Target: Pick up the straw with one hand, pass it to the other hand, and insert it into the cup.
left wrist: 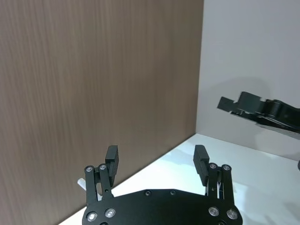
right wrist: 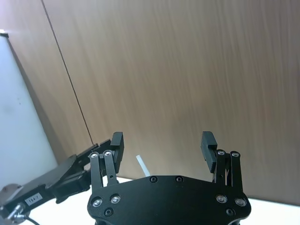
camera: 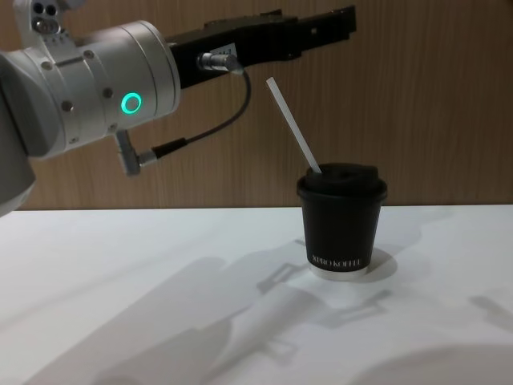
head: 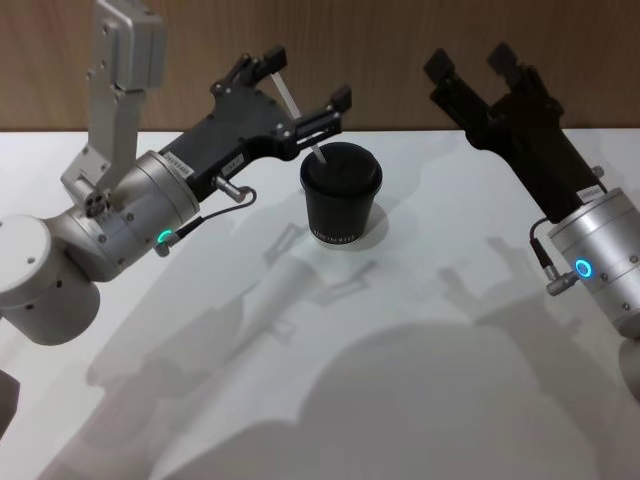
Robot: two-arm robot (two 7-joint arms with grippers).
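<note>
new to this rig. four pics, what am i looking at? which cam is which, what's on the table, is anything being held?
It's a two-armed robot; each arm ends in a two-finger claw. One picture looks down from the head, one looks across the table from the chest, and two come from cameras on the wrists. On the white table stands a black lidded cup with a white straw leaning out of its lid. The left claw hovers above the cup, open, straw between its fingers but not gripped. The right claw is raised off to the side, open. Nothing is held.
</note>
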